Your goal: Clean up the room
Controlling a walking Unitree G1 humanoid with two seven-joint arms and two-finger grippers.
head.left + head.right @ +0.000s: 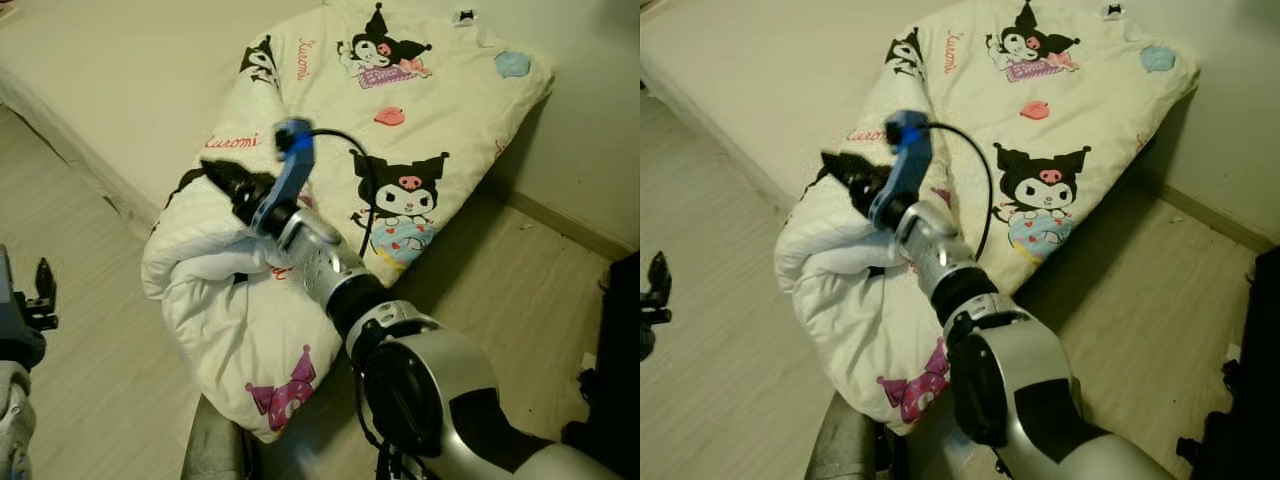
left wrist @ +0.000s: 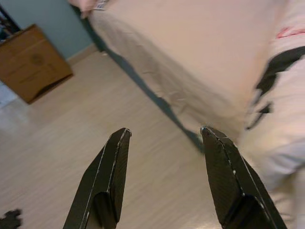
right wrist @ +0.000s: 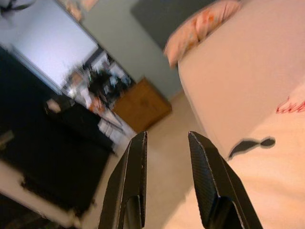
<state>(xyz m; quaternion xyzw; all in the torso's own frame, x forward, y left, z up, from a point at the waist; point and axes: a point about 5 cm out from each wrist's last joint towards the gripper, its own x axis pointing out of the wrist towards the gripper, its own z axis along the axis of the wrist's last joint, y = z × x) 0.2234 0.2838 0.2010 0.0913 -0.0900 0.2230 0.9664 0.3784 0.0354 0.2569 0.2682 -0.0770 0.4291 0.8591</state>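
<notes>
Right pincer (image 1: 218,176) (fingers apart, holding nothing) hovers over the cartoon-print quilt (image 1: 400,110) on the bed (image 1: 120,80).

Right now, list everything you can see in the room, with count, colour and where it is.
Quilt: one, cream with black and pink cartoon prints, bunched at the bed's corner and hanging toward the floor.
Bed: one, cream sheet, ahead and to the left.
Floor: light wood, around the bed.
Cabinet: one, brown wood, by the blue-grey wall beyond the bed.
Pillow: one, pink patterned, at the bed's far end.
Dark furniture: black, blurred, past the cabinet.
Left hand: black fingers, open, high over the floor beside the bed.
Right hand: black fingers, open, over the quilt's bunched end.
</notes>
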